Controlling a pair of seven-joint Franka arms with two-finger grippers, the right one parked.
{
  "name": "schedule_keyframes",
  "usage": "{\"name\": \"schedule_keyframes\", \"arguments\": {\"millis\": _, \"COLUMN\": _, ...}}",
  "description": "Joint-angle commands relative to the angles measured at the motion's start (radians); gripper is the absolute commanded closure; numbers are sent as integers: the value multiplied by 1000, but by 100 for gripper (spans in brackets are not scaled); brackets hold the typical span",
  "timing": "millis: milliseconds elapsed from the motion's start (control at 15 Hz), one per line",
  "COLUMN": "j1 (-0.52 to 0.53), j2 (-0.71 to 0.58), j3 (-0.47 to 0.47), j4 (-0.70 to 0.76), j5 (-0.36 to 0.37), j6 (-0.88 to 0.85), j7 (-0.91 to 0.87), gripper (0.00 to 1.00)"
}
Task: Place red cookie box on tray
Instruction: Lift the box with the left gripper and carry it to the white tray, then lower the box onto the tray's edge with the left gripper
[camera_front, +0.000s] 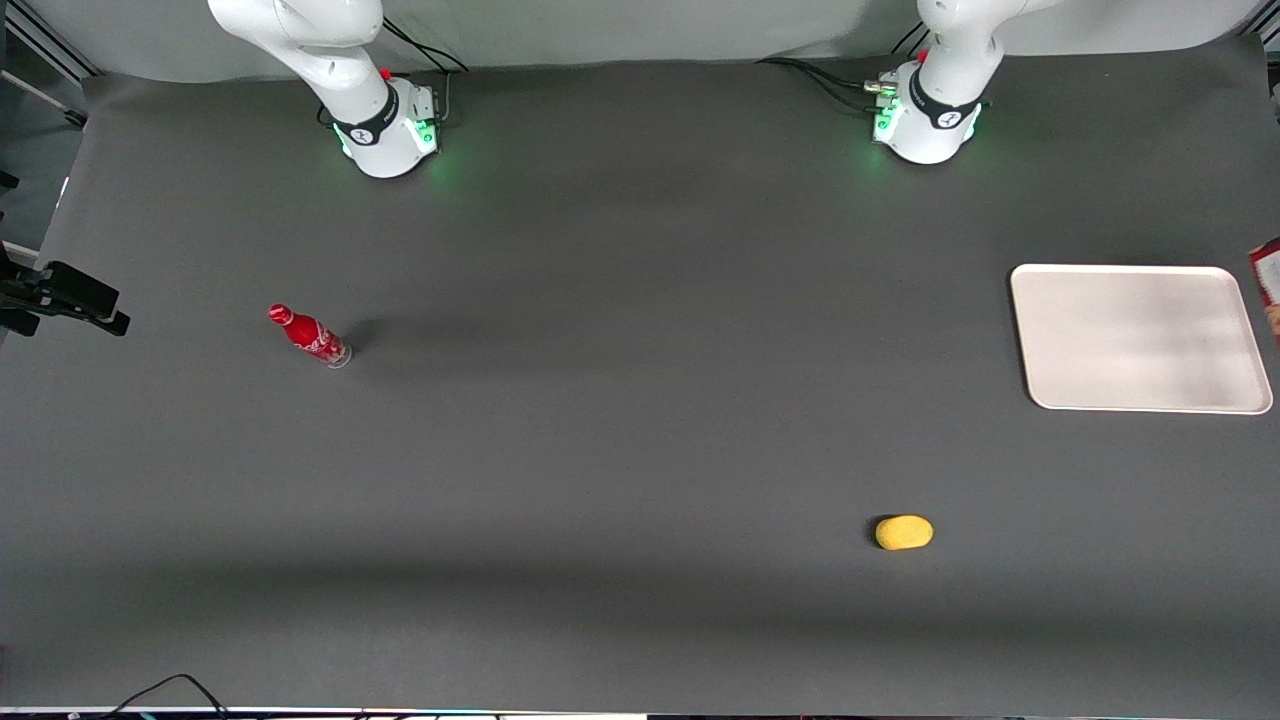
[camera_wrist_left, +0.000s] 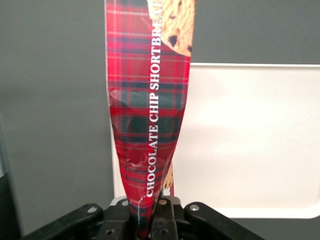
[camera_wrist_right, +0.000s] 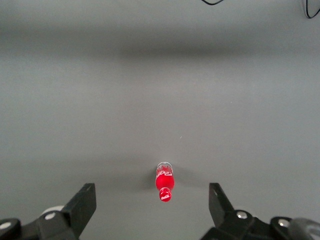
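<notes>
We hold the long, narrow red tartan cookie box clamped at one end in our left gripper. It hangs lengthwise over the edge of the flat cream-white rectangular tray, so we judge a shift inward comes before lowering.

Readable print — one legend, on the red cookie box.
White capitals run lengthwise along its tartan side: "CHOCOLATE CHIP SHORTBREA", the last letters cut off by the frame's edge, and the box's end is pinched between the closed fingers of the gripper. The white script on the small red soda bottle is too small to read.
</notes>
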Motion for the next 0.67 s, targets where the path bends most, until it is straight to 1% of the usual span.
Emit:
{"name": "schedule_keyframes", "arguments": {"millis": 0, "j1": 10, "j2": 105, "j3": 23, "j4": 5, "j5": -171, "j6": 83, "j7": 207, "gripper": 100}}
{"name": "schedule_keyframes", "arguments": {"millis": 67, "j1": 15, "j2": 131, "j3": 23, "j4": 6, "j5": -195, "j6": 100, "j7": 240, "gripper": 100}}
{"name": "schedule_keyframes", "arguments": {"millis": 267, "j1": 26, "j2": 171, "j3": 23, "j4": 6, "j5": -205, "j6": 131, "j7": 243, "gripper": 100}}
{"name": "schedule_keyframes", "arguments": {"millis": 400, "j1": 30, "j2": 206, "j3": 23, "j4": 6, "j5": -206, "j6": 188, "j7": 245, "gripper": 100}}
{"name": "schedule_keyframes", "arguments": {"millis": 600, "j1": 33, "j2": 228, "j3": 25, "j4": 5, "j5": -237, "j6": 185, "j7": 240, "gripper": 100}}
